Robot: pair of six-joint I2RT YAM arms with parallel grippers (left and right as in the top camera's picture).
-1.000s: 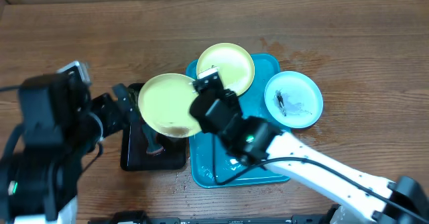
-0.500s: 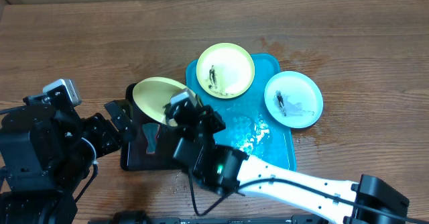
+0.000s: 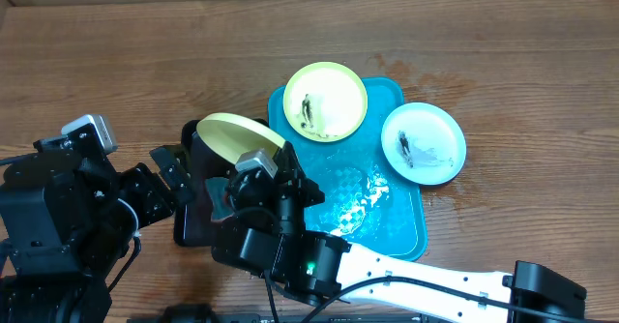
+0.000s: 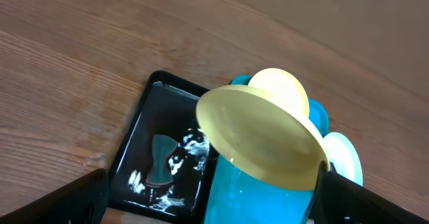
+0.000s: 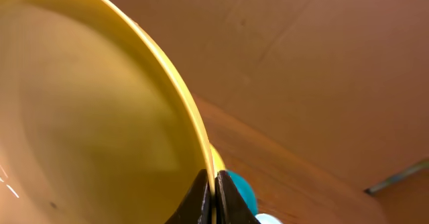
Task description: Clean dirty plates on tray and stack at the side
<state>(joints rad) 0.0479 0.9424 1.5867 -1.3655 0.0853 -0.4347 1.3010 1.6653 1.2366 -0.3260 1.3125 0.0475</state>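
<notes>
- My right pincer (image 5: 214, 196) clenches the plate (image 4: 261, 140) by its rim, tilted over the black tray (image 4: 143, 129).
- Left pincer (image 3: 176, 176), released, sits just left of it.

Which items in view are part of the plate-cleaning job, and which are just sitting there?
Job:
- tilted yellow-green plate, pinched at its rim by the right gripper
- flat yellow-green plate, smeared
- light blue plate, smeared
- turquoise tray

Other:
- black tray, partly under the tilted plate, possibly in use
- dark piece lying in it
- wooden table
</notes>
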